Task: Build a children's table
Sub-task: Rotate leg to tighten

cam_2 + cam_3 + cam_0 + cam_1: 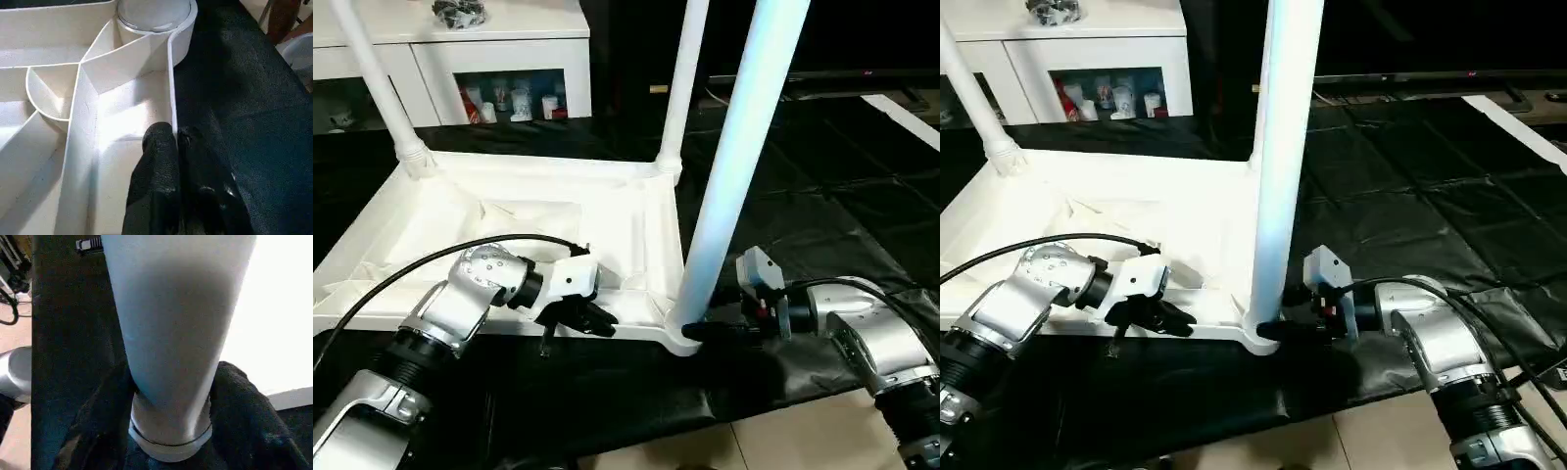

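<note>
Closest in, the right tool has its fingers on either side of the base of the near leg, right where it enters the corner socket; they look snug against it, but I can't tell if they're actually clamped. The left tool is pinched shut on the tabletop's near rim, at about 9 o'clock from that socket. The tabletop lies upside down on a black sheet on a work table, with two more legs standing at the far corners, roughly 10 and 12 o'clock.

My read: it's the screw-in step for this leg. Next is probably twisting it home while the left keeps the top steady.

Hard to call: whether the thread is fully seated. The near-left corner is hidden behind the left arm, so a fourth leg is anyone's guess.
</note>
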